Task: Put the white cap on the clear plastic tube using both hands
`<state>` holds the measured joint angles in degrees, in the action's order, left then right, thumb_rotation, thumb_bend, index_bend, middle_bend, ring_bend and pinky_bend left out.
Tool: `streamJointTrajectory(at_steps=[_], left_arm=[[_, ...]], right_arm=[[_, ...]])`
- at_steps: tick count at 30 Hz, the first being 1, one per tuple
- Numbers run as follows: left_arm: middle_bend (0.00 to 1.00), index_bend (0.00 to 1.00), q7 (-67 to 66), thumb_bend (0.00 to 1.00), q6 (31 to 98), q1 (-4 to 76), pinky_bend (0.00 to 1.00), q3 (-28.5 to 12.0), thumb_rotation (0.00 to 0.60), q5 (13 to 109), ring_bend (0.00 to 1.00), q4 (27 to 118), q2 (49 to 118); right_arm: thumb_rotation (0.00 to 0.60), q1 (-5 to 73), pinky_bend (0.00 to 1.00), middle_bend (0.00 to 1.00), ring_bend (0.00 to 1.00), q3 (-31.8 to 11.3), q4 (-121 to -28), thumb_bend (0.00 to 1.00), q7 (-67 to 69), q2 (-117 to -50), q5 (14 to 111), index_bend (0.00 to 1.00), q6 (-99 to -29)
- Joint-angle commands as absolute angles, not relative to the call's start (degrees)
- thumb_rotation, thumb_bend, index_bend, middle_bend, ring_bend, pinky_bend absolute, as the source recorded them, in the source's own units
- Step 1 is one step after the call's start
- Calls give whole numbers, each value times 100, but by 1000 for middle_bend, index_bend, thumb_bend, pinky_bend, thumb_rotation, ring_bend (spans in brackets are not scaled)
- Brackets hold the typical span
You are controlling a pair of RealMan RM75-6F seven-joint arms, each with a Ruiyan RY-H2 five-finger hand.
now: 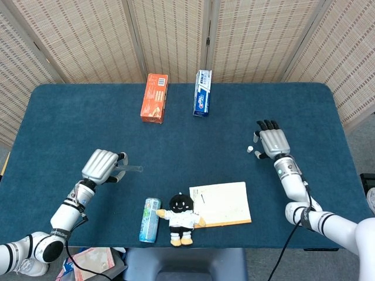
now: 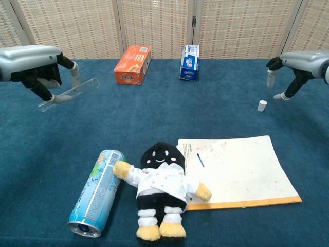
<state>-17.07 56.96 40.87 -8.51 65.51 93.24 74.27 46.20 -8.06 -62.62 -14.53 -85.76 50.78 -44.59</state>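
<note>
Left hand (image 2: 36, 69) holds clear plastic tube (image 2: 72, 92) aloft. Right hand (image 1: 273, 142), fingers spread, empty, beside small white cap (image 2: 262, 106): lower, pinch cap squarely.

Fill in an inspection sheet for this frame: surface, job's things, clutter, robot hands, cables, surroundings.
Surface: table covered in dark blue cloth.
Job's things: clear plastic tube held off the table by the left robot hand; white cap standing on the cloth, untouched.
Clutter: orange box, blue box, can lying on its side, plush doll, paper sheet.
Robot hands: left grips the tube; right robot hand open, fingers spread, beside the cap.
Cables: black cable along the left forearm; another by the right arm.
Surroundings: woven folding screen behind the table.
</note>
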Motion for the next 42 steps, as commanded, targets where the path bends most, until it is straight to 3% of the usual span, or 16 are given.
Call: streamJointTrajectory(at_steps=[1, 18, 42], left_arm=[[1000, 578, -1708, 358, 5688, 4089, 1000, -848, 600, 6543, 971, 9303, 7437], [1000, 578, -1602, 358, 5595, 4093, 1000, -819, 600, 6559, 971, 9071, 7543], [1000, 578, -1505, 357, 5559, 4065, 1000, -799, 600, 6622, 971, 8946, 7586]], right_arm=[[600, 4677, 0, 100, 0, -840, -5962, 259, -1489, -8797, 5025, 440, -4260], [600, 4870, 0, 103, 0, -1037, -5012, 282, -1585, -9394, 4916, 440, -3686], [600, 4960, 0, 144, 0, -1147, -4912, 341, -1929, -9509, 4671, 476, -3497]])
